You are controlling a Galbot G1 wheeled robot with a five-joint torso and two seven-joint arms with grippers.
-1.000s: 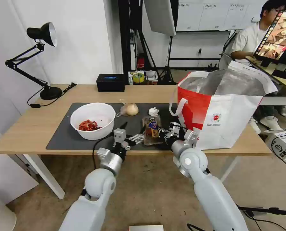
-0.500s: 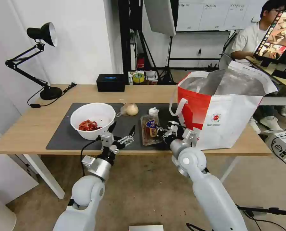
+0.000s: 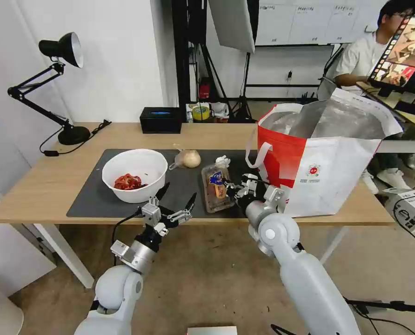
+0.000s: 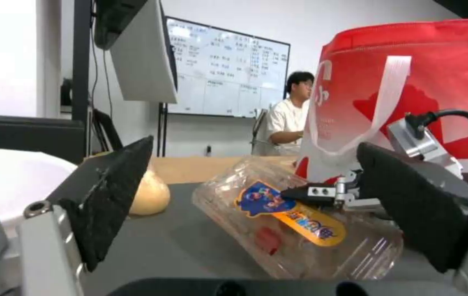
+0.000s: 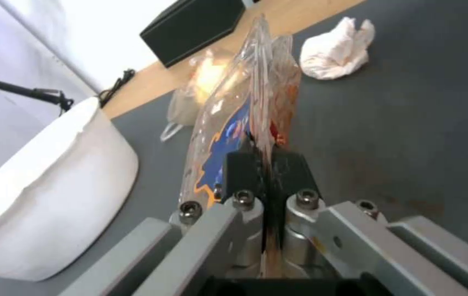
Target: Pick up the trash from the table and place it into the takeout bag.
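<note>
Now: left gripper (image 3: 175,203) withdrawn, spread | right gripper (image 3: 232,188) clamping raised clear box (image 3: 216,187)

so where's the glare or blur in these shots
Head view: the lines bow at the edges, and the takeout bag's foil lining shines. Left wrist view: the wall is washed out white. Right wrist view: the bowl is overexposed, and the right gripper pinches the plastic box.

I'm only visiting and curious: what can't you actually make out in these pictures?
- Inside of the takeout bag: head view, hidden by its own walls.
- Box label print: head view, too small.
- Bowl: left wrist view, cut off by the picture's edge.
</note>
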